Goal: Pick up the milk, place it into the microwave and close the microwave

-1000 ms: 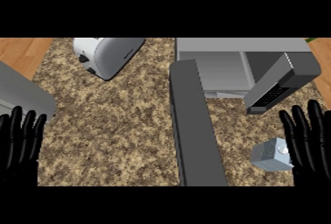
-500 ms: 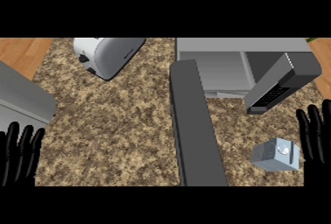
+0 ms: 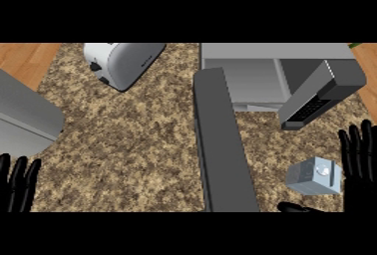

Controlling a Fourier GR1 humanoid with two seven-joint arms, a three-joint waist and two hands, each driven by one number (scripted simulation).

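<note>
Notably, both hands have dropped toward the lower edge of the frame over the last second, and the right hand has also moved right, its thumb coming into view. At lower left, the left hand (image 3: 18, 183) shows only straight, spread fingertips, lower than before; it holds nothing and rests well apart from the work. At upper left the toaster (image 3: 121, 62) is unmoved. Down the centre runs the microwave door (image 3: 221, 149), swung wide open, with the microwave (image 3: 254, 82) cavity exposed at upper centre-right. At lower right the milk (image 3: 315, 176) sits on the counter (image 3: 125, 144), exactly where it was. The right hand (image 3: 359, 159) stands just beside the milk on its right, fingers straight and apart, thumb showing below the carton; whether it touches the milk cannot be told.

Assessment: no grasp is made. The milk now sits between thumb and fingers, which suggests the hand is set to close round it; placing and door closing remain.
</note>
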